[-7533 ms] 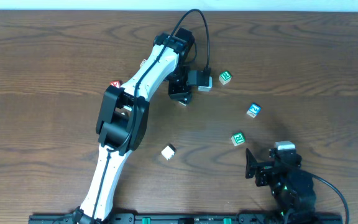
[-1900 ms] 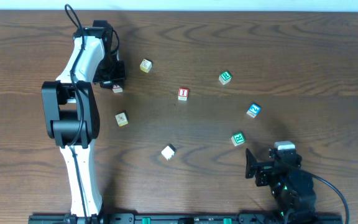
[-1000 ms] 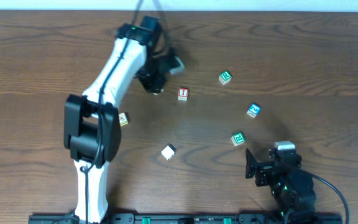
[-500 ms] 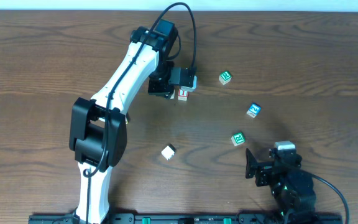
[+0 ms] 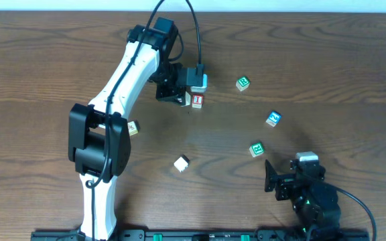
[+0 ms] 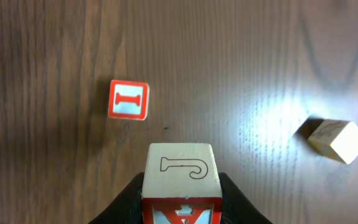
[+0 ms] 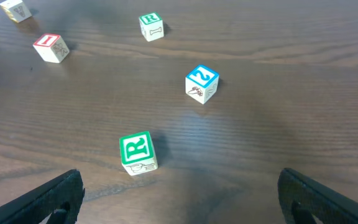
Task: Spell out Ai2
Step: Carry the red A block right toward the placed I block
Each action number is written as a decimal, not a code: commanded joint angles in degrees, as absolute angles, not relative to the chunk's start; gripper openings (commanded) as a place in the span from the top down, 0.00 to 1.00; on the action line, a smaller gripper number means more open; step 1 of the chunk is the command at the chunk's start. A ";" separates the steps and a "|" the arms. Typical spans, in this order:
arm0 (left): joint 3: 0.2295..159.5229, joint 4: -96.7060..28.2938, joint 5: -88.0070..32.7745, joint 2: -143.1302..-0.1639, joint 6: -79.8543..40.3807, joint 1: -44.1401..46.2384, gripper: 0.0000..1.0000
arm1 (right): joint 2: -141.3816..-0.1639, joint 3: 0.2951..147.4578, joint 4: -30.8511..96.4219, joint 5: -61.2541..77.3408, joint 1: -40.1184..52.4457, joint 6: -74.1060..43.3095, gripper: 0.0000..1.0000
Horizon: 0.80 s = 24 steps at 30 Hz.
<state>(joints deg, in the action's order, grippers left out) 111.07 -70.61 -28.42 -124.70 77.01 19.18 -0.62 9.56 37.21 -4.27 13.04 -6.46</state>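
Red-A cube (image 6: 181, 177) between left gripper (image 6: 181, 202) jaws

On the dark brown wooden counter (image 5: 327, 53), a green-marked white wooden cube (image 5: 243, 83) lies well to the right of the left end effector (image 5: 186, 96). A second green-marked white cube showing an R (image 7: 138, 152) sits near the right end effector (image 7: 182, 202), ahead of it. In the overhead view a plain white wooden cube (image 5: 181, 163) lies well below the left end effector. A yellow-marked cream cube (image 5: 133, 127) lies lower left of it, partly hidden.
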 commanded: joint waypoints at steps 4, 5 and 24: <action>111.26 -71.31 -28.56 -124.70 78.28 18.61 0.94 | -0.32 8.93 37.30 -3.81 12.19 -5.69 0.01; 111.26 -71.33 -26.76 -124.70 78.43 18.61 0.94 | -0.32 8.93 37.28 -3.81 12.19 -5.69 0.01; 111.07 -75.96 -15.86 -125.54 120.79 18.68 0.94 | -0.32 8.93 37.28 -3.81 12.19 -5.69 0.01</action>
